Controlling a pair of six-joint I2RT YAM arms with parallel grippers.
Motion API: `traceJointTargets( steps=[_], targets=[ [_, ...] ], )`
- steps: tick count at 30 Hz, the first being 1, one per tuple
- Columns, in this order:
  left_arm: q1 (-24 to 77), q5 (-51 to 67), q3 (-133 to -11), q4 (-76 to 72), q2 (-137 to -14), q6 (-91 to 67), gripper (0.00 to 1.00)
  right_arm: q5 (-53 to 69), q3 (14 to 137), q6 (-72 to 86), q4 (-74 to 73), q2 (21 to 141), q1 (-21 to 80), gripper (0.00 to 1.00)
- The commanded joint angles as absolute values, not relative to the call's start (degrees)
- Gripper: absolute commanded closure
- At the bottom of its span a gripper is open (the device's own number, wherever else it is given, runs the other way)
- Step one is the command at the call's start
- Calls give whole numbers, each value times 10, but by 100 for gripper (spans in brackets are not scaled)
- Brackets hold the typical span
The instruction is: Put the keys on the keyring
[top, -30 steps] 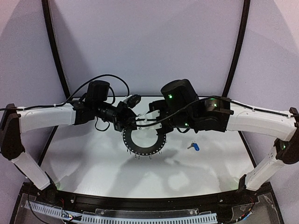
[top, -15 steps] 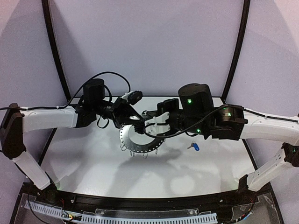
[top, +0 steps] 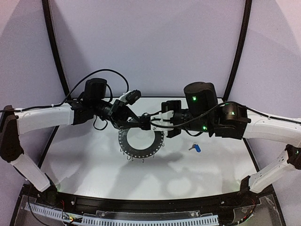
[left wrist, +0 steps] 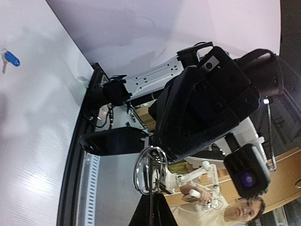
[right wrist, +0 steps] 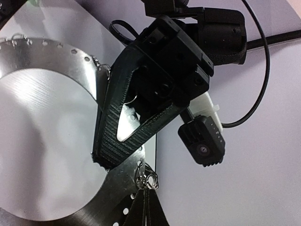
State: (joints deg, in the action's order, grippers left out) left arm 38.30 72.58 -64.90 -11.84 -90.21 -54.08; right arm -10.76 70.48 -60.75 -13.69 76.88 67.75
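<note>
On the left side, the left tool is closed on the far rim of the flat dark grey metal keyring, the one with a large centre hole and many small wire clips around its edge. In the right wrist view its two black fingers come together to a point on the rim and pinch it. The keyring hangs between the two arms above the middle of the white surface. It looks tilted, with the far side lifted, and I cannot tell if the near side touches the surface. Just beside the left tool, the right tool is closed too, and its tips seem to pinch one small wire clip at the rim. Further to the right, the small silver key with the bright blue tag lies alone on the surface, well apart from the keyring and not held by any tool. The key with the black tag I cannot find in any view, and no key is visible on the clips that show. In my judgement the task is at an early stage: the keyring is held and one clip is gripped, probably to open it, but the blue key has not yet been picked up and hooked on.
</note>
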Motion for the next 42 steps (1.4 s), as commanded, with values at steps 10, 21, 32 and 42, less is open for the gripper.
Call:
traceJointTargets(
  steps=[10, 21, 32, 42],
  targets=[
    [328, 551, -718, 141, -891, -318, 99, 76, 697, -511, -198, 766, 685, 100],
    [328, 583, -723, 173, -889, -254, 1, 13, 709, -517, -120, 791, 680, 100],
    [328, 713, -701, 145, -861, -106, 1, 29, 707, -501, -158, 771, 674, 100],
    [328, 805, -729, 128, -864, 68, 1, 116, 711, -514, -201, 752, 663, 100]
  ],
)
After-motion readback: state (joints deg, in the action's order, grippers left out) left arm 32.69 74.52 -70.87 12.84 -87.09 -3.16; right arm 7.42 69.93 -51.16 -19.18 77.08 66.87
